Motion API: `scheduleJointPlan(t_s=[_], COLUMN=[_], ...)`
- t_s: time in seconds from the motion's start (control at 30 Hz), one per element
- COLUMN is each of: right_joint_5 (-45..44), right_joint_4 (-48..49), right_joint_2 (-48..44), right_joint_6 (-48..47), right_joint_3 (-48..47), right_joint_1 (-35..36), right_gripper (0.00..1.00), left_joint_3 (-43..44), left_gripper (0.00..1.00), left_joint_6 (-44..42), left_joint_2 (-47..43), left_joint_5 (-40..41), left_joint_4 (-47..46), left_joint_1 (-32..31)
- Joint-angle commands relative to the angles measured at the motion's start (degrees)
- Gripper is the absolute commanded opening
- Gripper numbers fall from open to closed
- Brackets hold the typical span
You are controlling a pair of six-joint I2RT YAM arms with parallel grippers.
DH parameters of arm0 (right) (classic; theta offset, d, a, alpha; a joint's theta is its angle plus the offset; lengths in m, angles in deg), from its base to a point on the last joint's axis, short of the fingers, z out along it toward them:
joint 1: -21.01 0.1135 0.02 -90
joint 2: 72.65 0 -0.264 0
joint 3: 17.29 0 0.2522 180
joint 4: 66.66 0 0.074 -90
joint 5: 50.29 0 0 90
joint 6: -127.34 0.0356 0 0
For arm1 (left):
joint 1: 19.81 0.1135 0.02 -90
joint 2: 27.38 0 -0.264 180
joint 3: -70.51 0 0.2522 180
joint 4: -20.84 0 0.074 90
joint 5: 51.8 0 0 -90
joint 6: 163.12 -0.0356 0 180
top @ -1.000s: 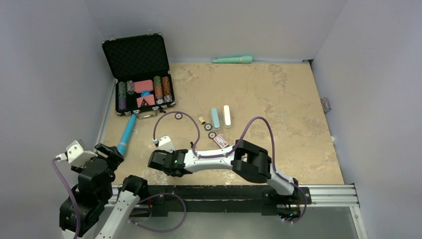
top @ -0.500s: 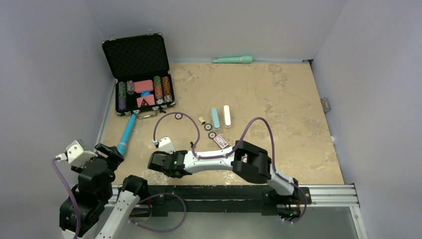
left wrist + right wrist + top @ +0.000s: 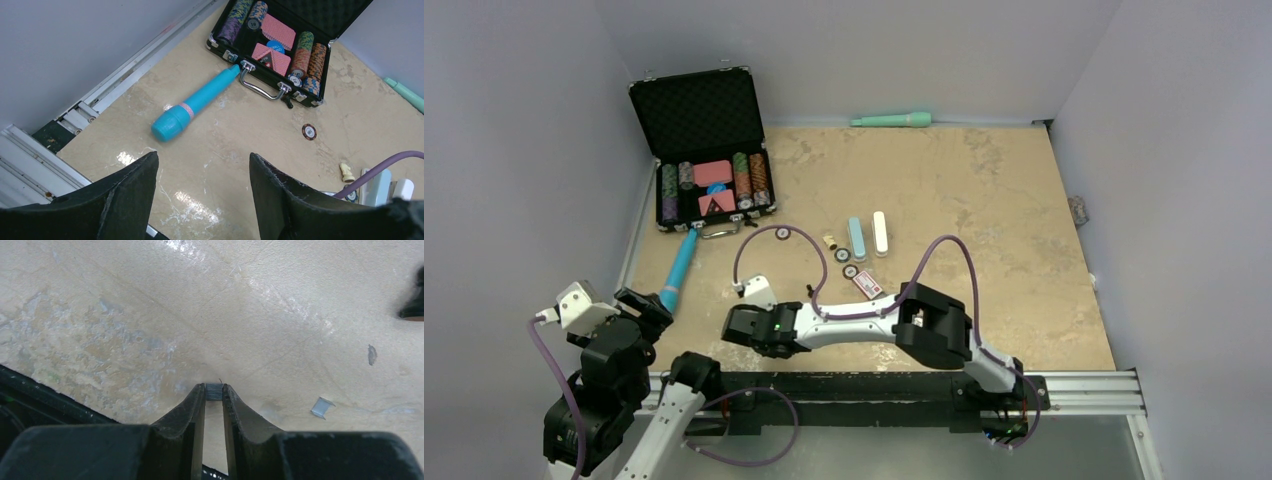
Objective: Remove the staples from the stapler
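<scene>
Pinching at the very tips, the right gripper (image 3: 214, 389) has its two matte black fingers (image 3: 192, 407) clenched on a short strip of staples (image 3: 214, 391). The strip is grey metal, finely ribbed and square-ended. It sits crosswise between the tapered tips, touching both, at the table surface near the front edge and left of the middle. A little way to one side of those fingers a small bent piece of staple metal (image 3: 322, 407) lies loose, shiny and folded into a channel shape, well clear of the grip.

The table (image 3: 125, 315) is a tan, stone-patterned sheet, scuffed and glossy where the light catches it.

Over by the near left corner, the left gripper (image 3: 202, 156) hangs above the surface with its broad, grainy black jaws spread apart and nothing between them. Beyond it lies a smooth turquoise microphone-shaped cylinder (image 3: 197, 102) with its narrow end up against the handle of a black case (image 3: 320, 12). The case is open, its lid lined with dimpled foam, and it holds striped poker chips (image 3: 301, 50) in stacks and red-backed cards (image 3: 277, 31).

Mid-table, a pale blue bar (image 3: 856, 238) and a cream bar (image 3: 880, 232), both rounded, lie side by side. I cannot tell whether either is the stapler.
</scene>
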Motion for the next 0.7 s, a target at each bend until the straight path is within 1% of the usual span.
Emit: scheduleJointPlan(t_s=[0.0, 0.13, 0.3, 0.37, 0.57, 0.6, 0.67], right_joint_5=[-1.29, -2.24, -4.13, -5.30, -6.59, -6.62, -6.77], right_joint_4=[-1.89, -1.98, -3.49, -4.76, -5.35, -5.19, -4.95], right_joint_2=[-7.11, -10.23, -14.13, -15.62, -21.64, -22.74, -24.87], right_joint_6=[1.89, 2.63, 3.11, 3.54, 4.54, 4.66, 4.77], right_joint_3=[-0.29, 1.15, 3.36, 4.33, 11.28, 12.60, 15.32], right_joint_1=[0.33, 0.34, 0.29, 0.16, -1.78, -2.28, -3.34], right_gripper=[0.20, 0.20, 0.19, 0.19, 0.18, 0.18, 0.18], left_joint_3=[-0.09, -0.16, -0.19, -0.19, -0.52, -0.72, -1.30], left_gripper=[0.73, 0.81, 0.83, 0.86, 0.95, 0.98, 1.00], left_joint_6=[-1.48, -1.86, -2.01, -2.28, -3.08, -3.62, -5.30], left_joint_2=[-0.23, 0.08, 0.01, 0.04, 0.13, 0.08, 0.23], left_joint_5=[-0.44, -1.02, -1.34, -1.69, -2.98, -3.56, -5.57], left_joint_4=[-1.68, -1.96, -2.09, -2.28, -3.08, -3.48, -5.10], left_joint_1=[0.21, 0.21, 0.22, 0.18, 0.19, 0.18, 0.18])
